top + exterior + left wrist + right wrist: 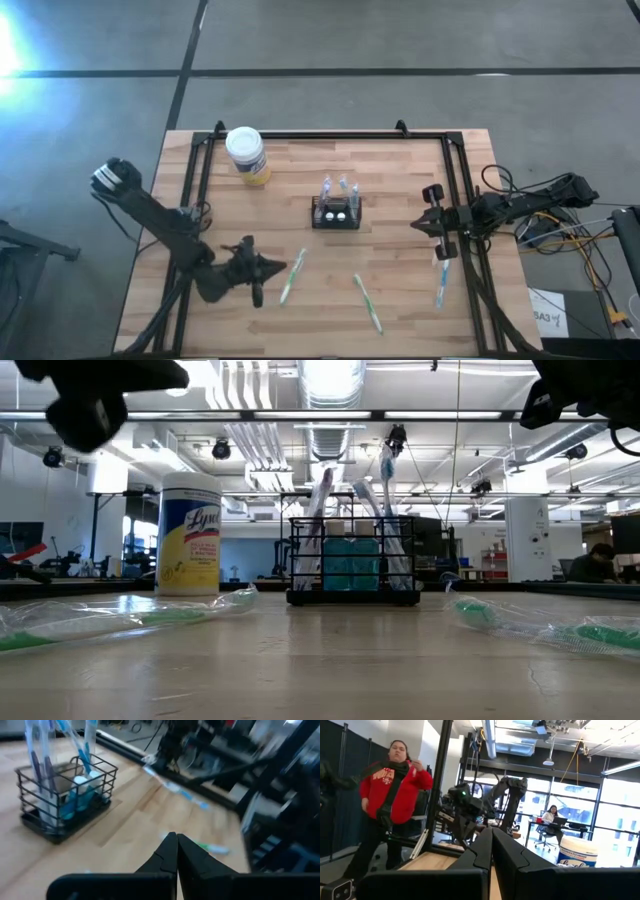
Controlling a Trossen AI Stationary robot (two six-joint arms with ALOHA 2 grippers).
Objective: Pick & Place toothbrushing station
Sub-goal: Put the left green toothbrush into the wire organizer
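The toothbrushing station point(335, 213) is a small black wire holder standing on its base at the table's middle, with several toothbrushes upright in it; it also shows in the low view point(352, 565) and the left wrist view point(65, 795). My left gripper point(280, 266) hovers shut near the table's front left, pointing toward the right, above a wrapped green toothbrush point(292, 276). In its wrist view the left gripper point(175, 846) holds nothing. My right gripper point(420, 222) waits shut at the right edge, its fingers point(491, 842) empty.
A white-lidded wipes jar point(246, 155) stands at the far left. Another green toothbrush point(367, 302) lies at the front middle and a blue one point(440, 285) at the front right. A black frame rail point(330, 134) borders the table. A person in red point(395, 790) stands beyond the table.
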